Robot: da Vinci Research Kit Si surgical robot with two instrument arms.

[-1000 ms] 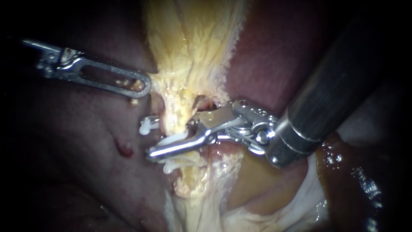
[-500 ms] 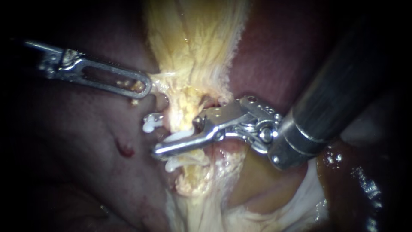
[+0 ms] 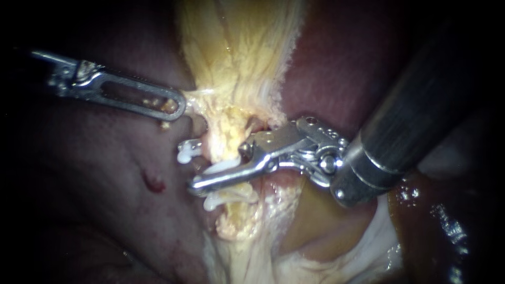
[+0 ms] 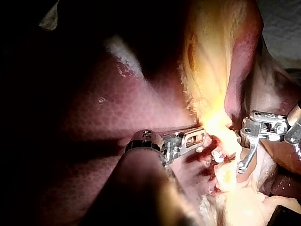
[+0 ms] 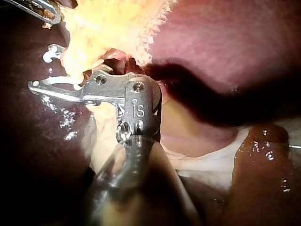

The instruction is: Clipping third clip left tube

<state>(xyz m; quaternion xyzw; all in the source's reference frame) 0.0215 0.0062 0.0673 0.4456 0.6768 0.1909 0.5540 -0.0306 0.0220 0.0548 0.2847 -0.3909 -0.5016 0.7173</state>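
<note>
- My left instrument (image 3: 178,105) came in from the left with its slotted jaws lying together on the edge of the yellow tissue (image 3: 236,63). The tip was partly buried. Pale fibres ran taut from it, though, so I judged the jaws were gripping that tissue and drawing it sideways to keep the tube stretched and exposed.
- The tube (image 3: 226,139) ran down the middle of the endoscope view, out of the yellow tissue, with dark liver (image 3: 105,173) on either side.
- Two clips sat across the tube low down, close together.
- My right instrument (image 3: 213,173) reached in from the right, and its jaws straddled the tube just above those two clips. They held a white clip (image 3: 221,167) between them, its bowed arm showing just above the long lower jaw.
- The jaws crossed the tube roughly square, and the lower jaw's tip stood clear past the far side. I took that as the reason for the placement: the clip would take in the whole tube.
- The white clip looked bowed and not latched, so I judged the squeeze was yet to finish.
</note>
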